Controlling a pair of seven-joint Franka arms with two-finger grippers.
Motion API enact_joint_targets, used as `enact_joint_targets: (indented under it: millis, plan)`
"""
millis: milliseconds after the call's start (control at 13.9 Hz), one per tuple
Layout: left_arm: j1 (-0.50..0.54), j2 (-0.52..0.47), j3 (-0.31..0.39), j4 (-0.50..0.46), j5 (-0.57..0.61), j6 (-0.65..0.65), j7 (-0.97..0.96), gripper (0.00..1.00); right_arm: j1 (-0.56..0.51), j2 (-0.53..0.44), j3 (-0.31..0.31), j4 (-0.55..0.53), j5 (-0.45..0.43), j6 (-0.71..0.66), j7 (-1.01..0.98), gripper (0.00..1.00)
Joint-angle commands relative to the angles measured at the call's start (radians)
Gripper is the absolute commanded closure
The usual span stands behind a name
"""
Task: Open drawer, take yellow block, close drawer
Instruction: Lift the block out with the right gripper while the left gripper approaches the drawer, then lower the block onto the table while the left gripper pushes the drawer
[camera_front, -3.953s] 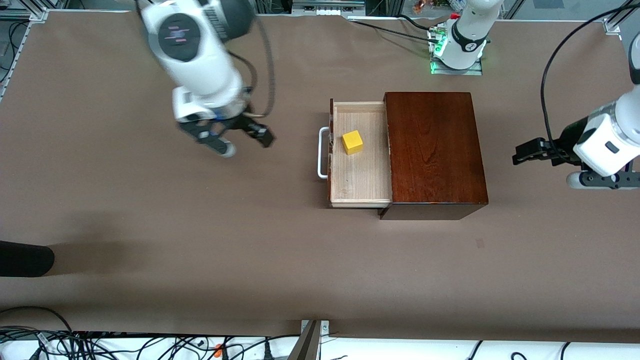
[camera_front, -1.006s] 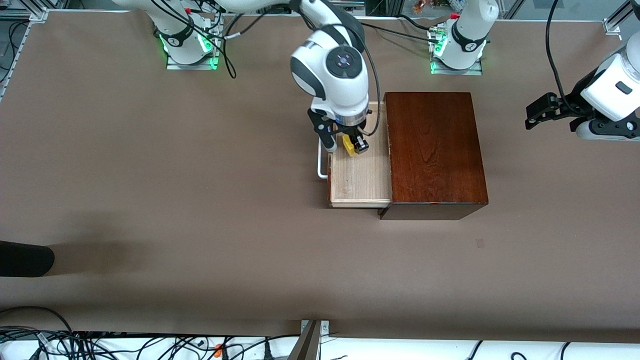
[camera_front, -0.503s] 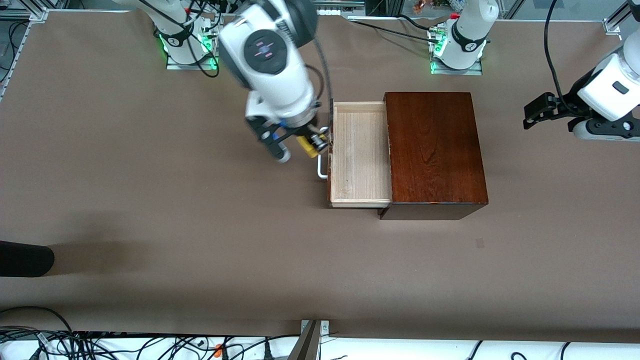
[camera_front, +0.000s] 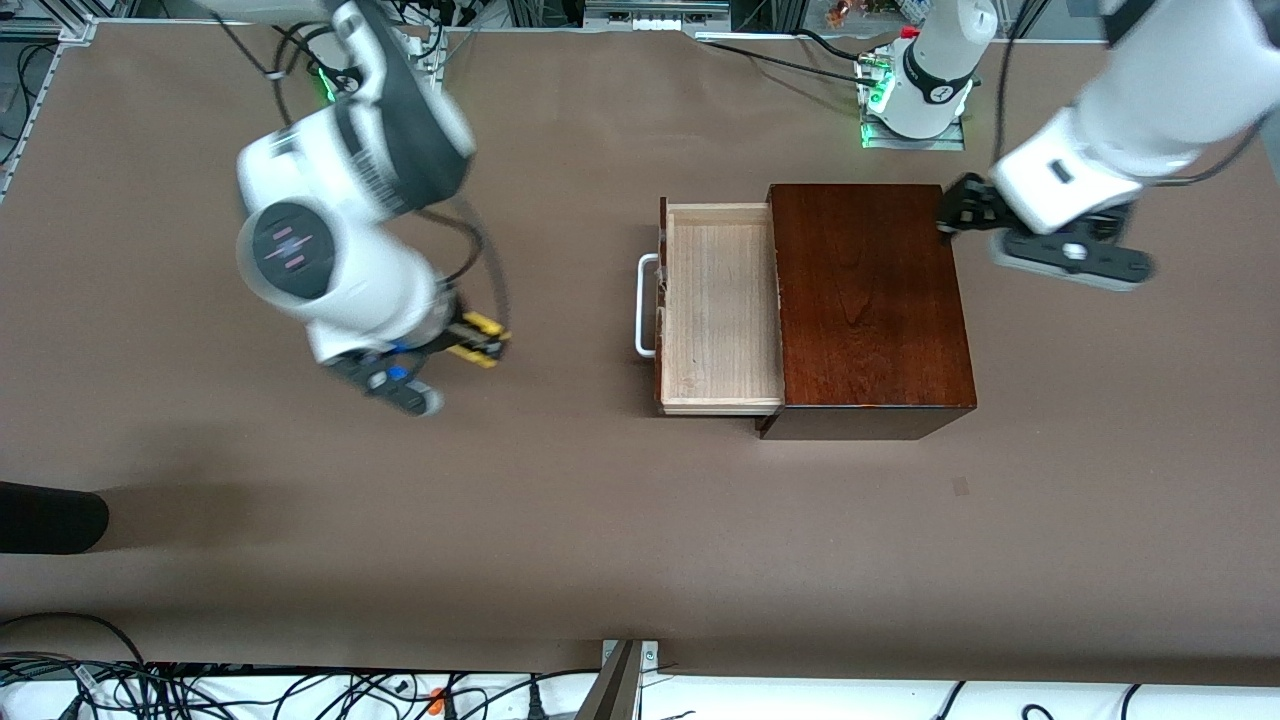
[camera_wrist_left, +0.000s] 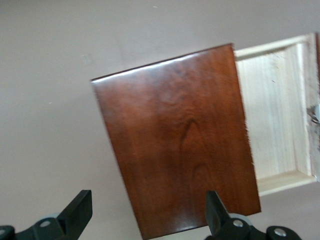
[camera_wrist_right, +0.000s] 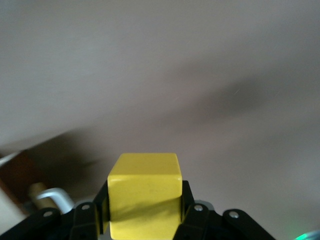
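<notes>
Small bright yellow cube block gripped in the right end effector, up over the bare brown desk.

The pale light-wood drawer with its white bar handle stands pulled out of the dark mahogany-coloured wooden box, toward the right arm's end, its tray bare. The left end effector hangs over the box's edge at the left arm's end, fingers spread apart and holding nothing.
</notes>
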Motion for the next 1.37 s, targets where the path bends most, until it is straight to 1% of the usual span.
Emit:
enact_joint_targets:
  millis: [0, 144, 216, 359, 503, 647, 719, 862, 934, 1006, 1078, 1150, 1222, 1294]
  plan:
    - [-0.005, 0.028, -0.083, 0.008, -0.030, 0.010, 0.028, 0.00, -0.047, -0.050, -0.061, -0.133, 0.016, 0.011, -0.314, 0.86]
    - [-0.017, 0.060, -0.179, 0.028, -0.034, 0.015, 0.031, 0.00, -0.066, -0.040, -0.136, -0.202, 0.017, 0.058, -0.528, 0.85]
    - [-0.031, 0.091, -0.235, 0.048, -0.029, 0.028, 0.043, 0.00, -0.084, -0.040, -0.150, -0.248, 0.016, 0.102, -0.601, 0.85]
    - [-0.048, 0.147, -0.316, 0.074, -0.020, 0.090, 0.092, 0.00, -0.112, -0.040, -0.156, -0.346, 0.010, 0.184, -0.707, 0.83]
    - [-0.095, 0.186, -0.338, 0.074, -0.009, 0.177, 0.208, 0.00, -0.123, -0.046, -0.162, -0.458, 0.007, 0.294, -0.760, 0.83]
    - [-0.159, 0.242, -0.338, 0.076, -0.007, 0.246, 0.409, 0.00, -0.124, -0.049, -0.169, -0.568, 0.000, 0.436, -0.787, 0.83]
    - [-0.190, 0.263, -0.338, 0.076, -0.004, 0.284, 0.467, 0.00, -0.124, -0.046, -0.169, -0.608, 0.002, 0.501, -0.820, 0.83]
    - [-0.239, 0.322, -0.339, 0.088, 0.044, 0.318, 0.573, 0.00, -0.124, -0.035, -0.167, -0.671, 0.002, 0.608, -0.827, 0.82]
    - [-0.265, 0.360, -0.340, 0.112, 0.070, 0.323, 0.651, 0.00, -0.123, -0.026, -0.167, -0.690, 0.000, 0.644, -0.838, 0.82]
    - [-0.302, 0.397, -0.336, 0.135, 0.098, 0.323, 0.717, 0.00, -0.118, -0.023, -0.167, -0.697, 0.000, 0.661, -0.841, 0.78]
    - [-0.327, 0.431, -0.336, 0.146, 0.133, 0.326, 0.758, 0.00, -0.116, -0.015, -0.167, -0.698, 0.002, 0.663, -0.838, 0.53]
    - [-0.347, 0.460, -0.336, 0.159, 0.176, 0.344, 0.797, 0.00, -0.118, -0.015, -0.167, -0.698, 0.005, 0.663, -0.832, 0.22]
    - [-0.356, 0.492, -0.336, 0.162, 0.216, 0.383, 0.854, 0.00, -0.118, -0.013, -0.167, -0.698, 0.007, 0.658, -0.826, 0.00]
    - [-0.356, 0.525, -0.336, 0.162, 0.230, 0.412, 0.888, 0.00, -0.118, -0.015, -0.167, -0.694, 0.007, 0.655, -0.824, 0.00]
